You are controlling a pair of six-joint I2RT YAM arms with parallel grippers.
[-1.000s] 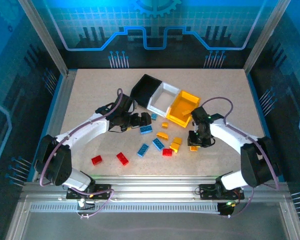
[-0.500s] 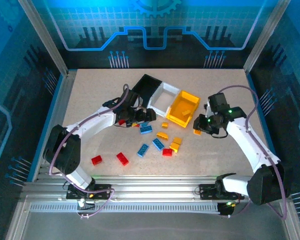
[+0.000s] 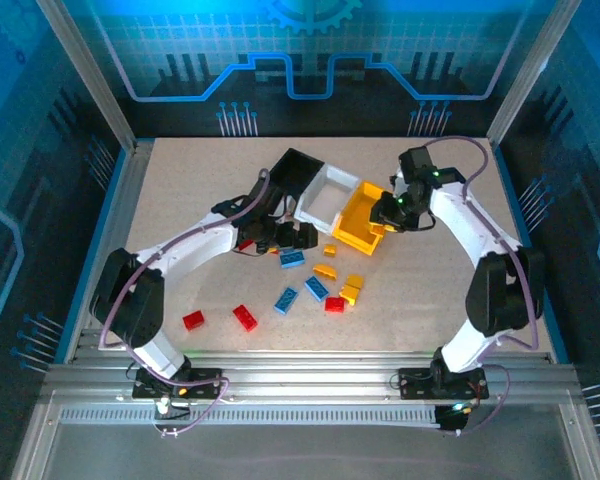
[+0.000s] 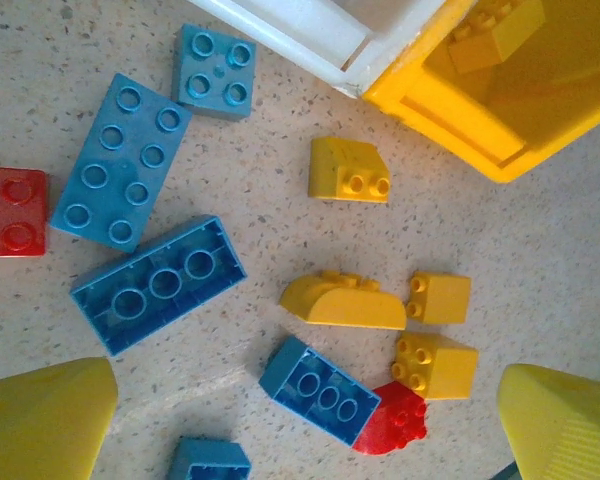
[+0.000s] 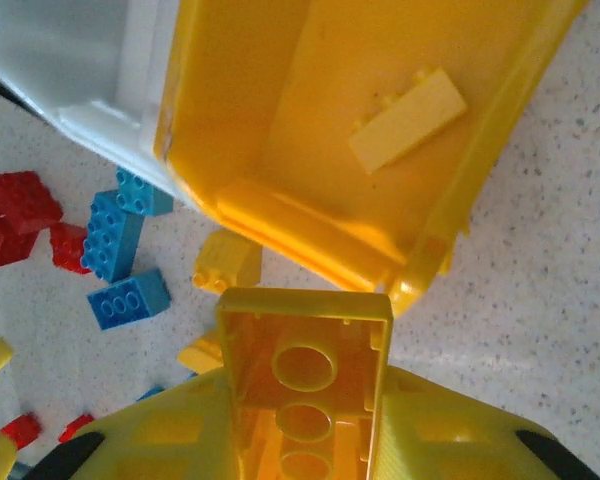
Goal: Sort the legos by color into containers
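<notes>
Right claw (image 5: 305, 440), closed on a yellow brick (image 5: 305, 365) held underside-up, had swung within the last second from the loose pile on the desk (image 3: 180, 200) up to the yellow bin (image 5: 280, 110). The bin's near wall lay just ahead of the claw, and a flat yellow piece (image 5: 408, 120) rested further ahead on the bin floor. Left claw (image 4: 300, 420), jaws wide and empty, had edged toward the white bin (image 3: 325, 198) and hung above scattered blue bricks (image 4: 120, 160) and yellow ones. Reading: the carry looked nearly complete, with only a short advance and release over the bin remaining. Red and blue pieces were still on the desk, so most sorting remained.
</notes>
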